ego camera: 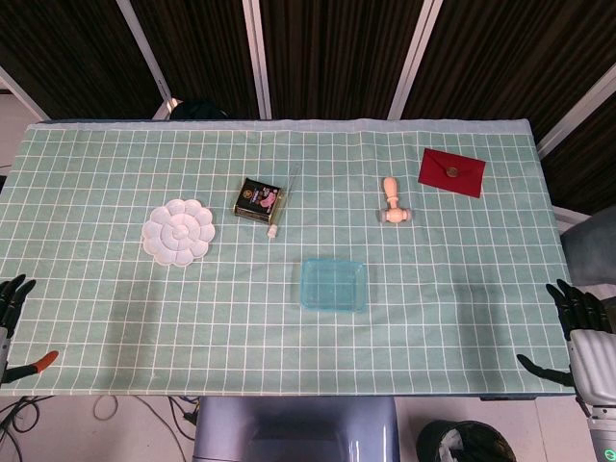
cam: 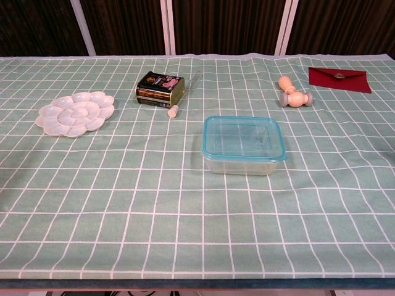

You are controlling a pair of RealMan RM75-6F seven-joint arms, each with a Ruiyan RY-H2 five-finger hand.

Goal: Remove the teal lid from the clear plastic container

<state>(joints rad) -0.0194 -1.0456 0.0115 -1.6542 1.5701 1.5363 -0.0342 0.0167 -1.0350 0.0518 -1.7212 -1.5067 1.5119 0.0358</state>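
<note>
The clear plastic container [cam: 242,164] sits near the table's middle, a little toward the front, with the teal lid [cam: 243,138] seated flat on top; the head view shows the lid [ego camera: 333,284] from above. My left hand [ego camera: 12,303] is at the far left edge of the head view, beside the table, fingers spread and holding nothing. My right hand [ego camera: 580,332] is at the far right edge, off the table's front corner, fingers apart and empty. Both hands are far from the container. Neither hand shows in the chest view.
A white flower-shaped palette [ego camera: 178,231] lies left of the container. A dark tin [ego camera: 259,200] with a small cork beside it is behind it. A small wooden hammer [ego camera: 393,203] and a red envelope [ego camera: 451,172] lie at the back right.
</note>
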